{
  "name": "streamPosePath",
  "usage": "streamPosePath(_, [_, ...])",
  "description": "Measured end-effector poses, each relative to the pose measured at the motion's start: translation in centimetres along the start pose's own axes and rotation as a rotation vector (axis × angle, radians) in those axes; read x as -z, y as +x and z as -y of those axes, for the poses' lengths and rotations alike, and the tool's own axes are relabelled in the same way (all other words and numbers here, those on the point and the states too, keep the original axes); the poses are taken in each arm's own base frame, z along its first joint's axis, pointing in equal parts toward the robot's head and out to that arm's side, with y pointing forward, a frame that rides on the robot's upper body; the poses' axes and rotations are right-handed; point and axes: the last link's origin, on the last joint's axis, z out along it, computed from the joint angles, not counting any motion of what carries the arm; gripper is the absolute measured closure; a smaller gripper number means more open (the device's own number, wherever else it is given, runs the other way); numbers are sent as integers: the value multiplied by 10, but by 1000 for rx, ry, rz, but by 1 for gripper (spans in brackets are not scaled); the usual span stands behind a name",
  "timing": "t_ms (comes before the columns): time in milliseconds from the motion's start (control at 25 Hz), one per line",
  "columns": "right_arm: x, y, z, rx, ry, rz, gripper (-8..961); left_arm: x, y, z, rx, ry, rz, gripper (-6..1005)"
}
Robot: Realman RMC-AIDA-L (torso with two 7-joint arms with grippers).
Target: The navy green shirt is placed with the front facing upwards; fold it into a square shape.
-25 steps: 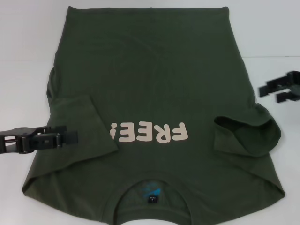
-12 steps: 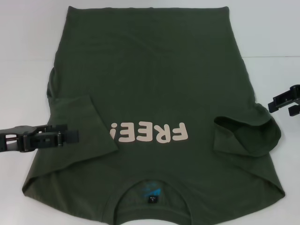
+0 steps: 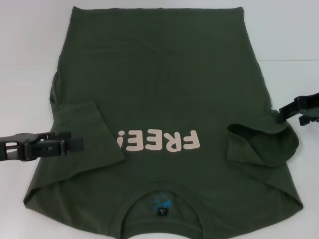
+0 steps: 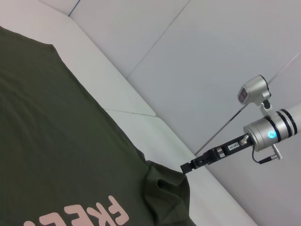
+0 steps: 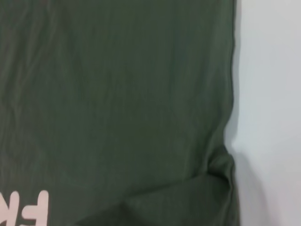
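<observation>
right hand (image 3: 281,113) touching shirt (image 3: 159,84) edge

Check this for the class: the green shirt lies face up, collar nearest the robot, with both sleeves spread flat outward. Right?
Not quite. In the head view both sleeves of the green shirt are folded inward onto its body, not spread outward. It does lie face up, collar nearest the robot.

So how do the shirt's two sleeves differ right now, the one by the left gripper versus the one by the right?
The left sleeve lies flat, folded in over the shirt front, its edge beside the "FREE!" lettering; the right sleeve is bunched, its cuff standing open. The left gripper sits over the left sleeve's outer edge; the right gripper is at the right sleeve's shoulder. Both belong to the navy green shirt, lying front up.
</observation>
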Motion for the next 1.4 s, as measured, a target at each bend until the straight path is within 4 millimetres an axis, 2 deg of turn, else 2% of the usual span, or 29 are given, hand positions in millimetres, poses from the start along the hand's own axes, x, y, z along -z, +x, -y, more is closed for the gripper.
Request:
streamPosePath(320, [-13,2,-4,-14,-1,15,235,-3,-2,3,8,6,4,40])
streamPosePath(560, [-14,2,-4,-27,9,15,240,-4,-1,4,6,12,3,40])
streamPosePath(640, [-15,2,-4,-18,24,6,376,-4,-1,4,4,13,3,40])
streamPosePath(880, [-17,1,-8,2,62,-10,622,-4,0,4,1,13,-1,41])
streamPosePath(1320, [-15,-4,-10,22,65,9,863,-5,1,5,-3,18,-6,42])
streamPosePath(1400, [-14,-6,-11,20,54,22,880,-5,1,6,-3,22,-8,42])
